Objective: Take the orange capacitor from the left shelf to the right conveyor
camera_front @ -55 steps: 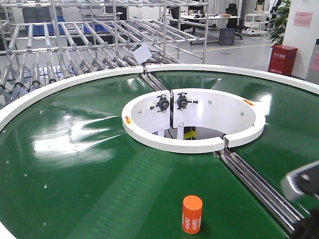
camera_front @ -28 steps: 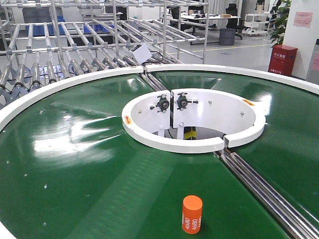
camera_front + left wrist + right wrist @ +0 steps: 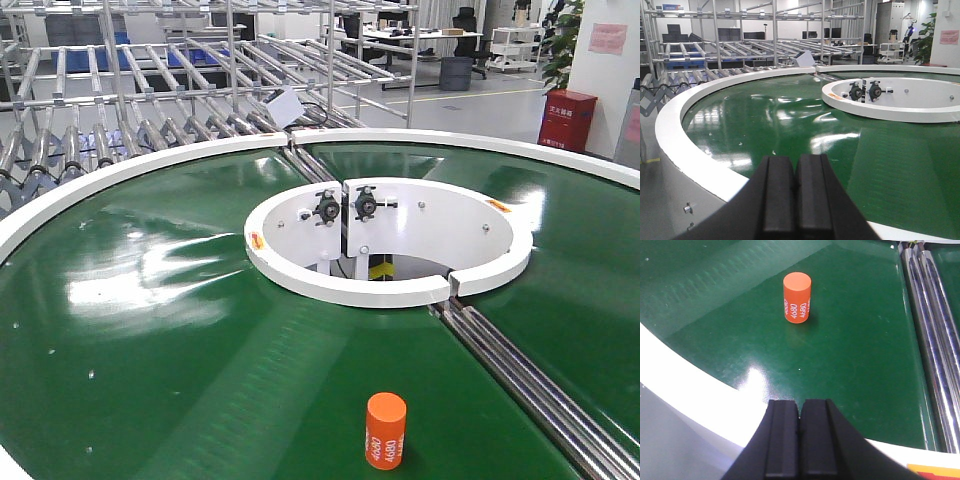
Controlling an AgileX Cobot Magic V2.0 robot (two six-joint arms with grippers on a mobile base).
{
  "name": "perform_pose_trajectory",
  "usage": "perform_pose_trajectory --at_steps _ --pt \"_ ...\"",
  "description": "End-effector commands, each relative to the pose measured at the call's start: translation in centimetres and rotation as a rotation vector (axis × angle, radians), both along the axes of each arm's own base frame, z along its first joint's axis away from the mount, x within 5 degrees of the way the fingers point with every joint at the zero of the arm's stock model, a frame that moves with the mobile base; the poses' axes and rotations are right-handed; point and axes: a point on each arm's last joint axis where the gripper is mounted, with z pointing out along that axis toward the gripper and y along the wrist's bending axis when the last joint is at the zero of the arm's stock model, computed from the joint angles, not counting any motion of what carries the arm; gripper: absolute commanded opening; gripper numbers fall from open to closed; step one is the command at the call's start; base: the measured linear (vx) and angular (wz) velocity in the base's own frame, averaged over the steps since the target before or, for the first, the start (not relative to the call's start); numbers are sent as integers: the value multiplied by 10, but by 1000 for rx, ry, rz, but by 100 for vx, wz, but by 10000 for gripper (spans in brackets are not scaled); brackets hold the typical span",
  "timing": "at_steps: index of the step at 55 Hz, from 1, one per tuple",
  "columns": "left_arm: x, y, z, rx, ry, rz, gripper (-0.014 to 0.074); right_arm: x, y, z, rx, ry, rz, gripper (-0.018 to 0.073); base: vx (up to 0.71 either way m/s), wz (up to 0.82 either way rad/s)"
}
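Dark green and glossy, the large circular conveyor belt fills the front view, with its white ring-shaped hub at centre; the small orange cylindrical capacitor printed "4680" stands upright on the belt near the bottom edge, apart from the steel rails to its right, and neither arm shows here. In the left wrist view, the left black gripper hangs over the white outer rim, its pads pressed together and grasping nothing; the steel roller racks stand beyond. In the right wrist view, the right black gripper is likewise clenched empty, above the rim, well clear of the capacitor. The placing appears complete. Risk, as judged: a tall narrow cylinder could topple and roll if the belt starts abruptly. The source shelf is not identifiable in any view, and the capacitor's base contact is hard to verify.
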Motion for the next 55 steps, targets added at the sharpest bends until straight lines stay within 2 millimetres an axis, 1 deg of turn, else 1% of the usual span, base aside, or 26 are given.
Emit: perform_pose_trajectory --at_steps 1,19,23,27,34,39,40,41,42,48,55 --pt "0 0 -3 -9 -60 1 -6 3 0 14 23 -91 -2 -12 0 0" --pt "0 0 -3 -9 -60 1 -6 2 0 14 22 -94 -2 -11 0 0" --pt "0 0 -3 -9 -60 1 -6 -1 -5 16 15 -139 -29 -11 0 0" --pt "0 0 -3 -9 -60 1 -6 -7 -12 12 28 -205 -81 -11 0 0" --pt "0 0 -3 -9 -60 1 -6 -17 -24 -12 47 -327 -180 -11 0 0" --pt "0 0 -3 -9 -60 1 -6 -26 -30 -35 55 -417 -237 -11 0 0" --pt "0 0 -3 -9 -60 1 -6 -28 -31 -36 61 -452 -246 -11 0 0" --pt "0 0 -3 -9 -60 1 -6 -29 -31 -43 59 -448 -251 -11 0 0" --pt "0 0 -3 -9 -60 1 -6 -31 -32 -45 64 -479 -257 -11 0 0" --pt "0 0 -3 -9 -60 1 -6 -38 -34 -77 75 -536 -279 -11 0 0" --pt "0 0 -3 -9 -60 1 -6 -42 -34 -107 89 -566 -283 -11 0 0"
